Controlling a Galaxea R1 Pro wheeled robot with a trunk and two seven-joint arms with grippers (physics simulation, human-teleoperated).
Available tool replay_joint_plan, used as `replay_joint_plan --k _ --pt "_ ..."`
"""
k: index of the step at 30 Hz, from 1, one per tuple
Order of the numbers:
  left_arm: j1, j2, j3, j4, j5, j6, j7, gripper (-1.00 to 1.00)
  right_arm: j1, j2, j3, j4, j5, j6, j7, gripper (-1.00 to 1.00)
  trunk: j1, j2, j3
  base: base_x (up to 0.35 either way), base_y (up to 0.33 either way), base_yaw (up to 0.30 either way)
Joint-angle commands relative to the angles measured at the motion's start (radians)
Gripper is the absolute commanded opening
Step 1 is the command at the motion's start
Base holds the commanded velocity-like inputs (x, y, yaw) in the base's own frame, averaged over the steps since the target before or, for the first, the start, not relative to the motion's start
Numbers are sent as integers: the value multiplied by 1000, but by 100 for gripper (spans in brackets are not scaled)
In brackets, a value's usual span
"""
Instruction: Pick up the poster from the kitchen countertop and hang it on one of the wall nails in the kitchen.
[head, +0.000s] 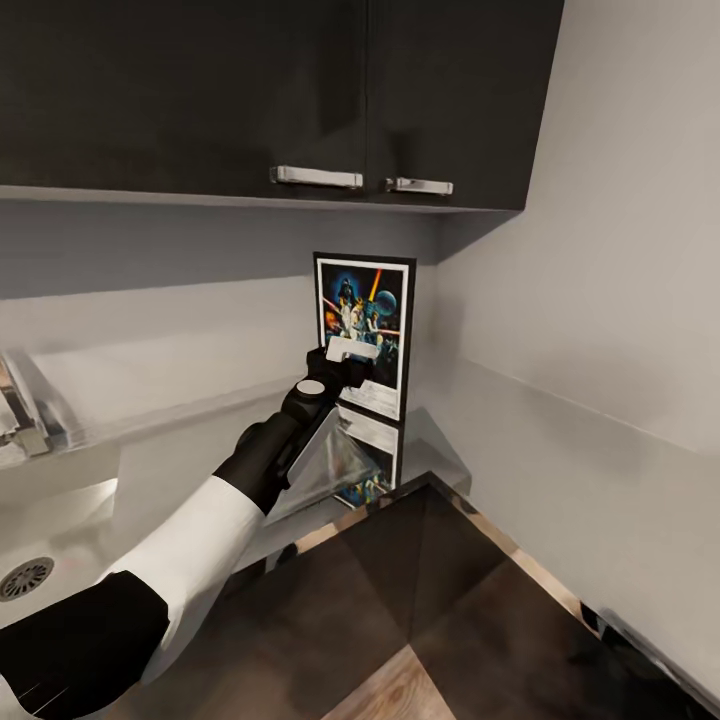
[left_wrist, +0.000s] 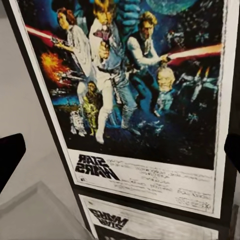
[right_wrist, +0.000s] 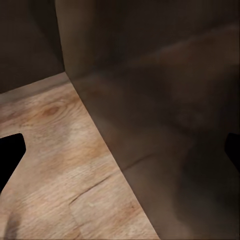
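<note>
poster (head: 365, 335) stands upright in the back corner of the kitchen countertop (head: 150, 400), leaning on the wall under the dark upper cabinets (head: 270, 90), its mirror image showing on the glossy slab. Left gripper (head: 350, 352) sits right in front of the poster's lower half; left wrist view shows dark fingertips (left_wrist: 10, 157) at both frame edges, jaws wide apart, poster between them, contact unclear. Sink (head: 40, 560) at 8 o'clock, nothing visible in the basin but its drain. Right gripper (right_wrist: 120, 150) jaws apart, over wood floor (right_wrist: 55, 175)
</note>
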Motion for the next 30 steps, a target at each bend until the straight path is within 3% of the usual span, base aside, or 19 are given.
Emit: replay_joint_plan --k 1,7,20,27,30 --pt "-1 0 -2 -1 11 3 9 100 -1 -1 8 0 1 -1 -10 100 0 -1 -1 207 4 0" --pt "27 0 22 28 4 -25 -15 100 -5 24 30 2 0 1 -5 100 0 -1 -1 28 1 0" --pt "50 0 22 101 4 -52 -15 100 -5 24 30 2 0 1 -5 100 0 -1 -1 0 0 0" --pt "56 0 17 99 5 -48 -9 100 -5 25 30 2 0 1 -5 100 0 -1 -1 0 0 0" --pt "73 0 3 82 9 -48 8 100 -4 31 47 1 0 1 -7 100 0 -1 -1 0 0 0"
